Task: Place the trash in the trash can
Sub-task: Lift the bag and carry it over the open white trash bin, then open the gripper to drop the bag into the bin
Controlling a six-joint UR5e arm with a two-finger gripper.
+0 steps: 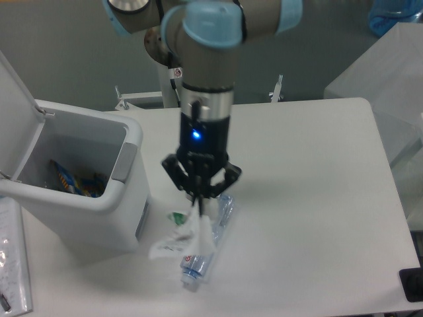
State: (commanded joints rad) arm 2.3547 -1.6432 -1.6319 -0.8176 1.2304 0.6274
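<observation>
My gripper (198, 202) is shut on the crumpled white wrapper (180, 238), which hangs below the fingers, blurred by motion, above the table. It dangles just left of and partly over the crushed clear bottle (208, 246) with purple-red label and blue cap, which lies on the table. The white trash can (99, 191) stands at the left with its lid (14, 109) flipped up and open. Colourful trash lies inside it. The gripper is a short way right of the can's grey side panel (125, 162).
The arm's base column (173, 72) rises at the back of the table. A clear bag (12, 264) lies at the far left edge. A dark object (412, 284) sits at the right front corner.
</observation>
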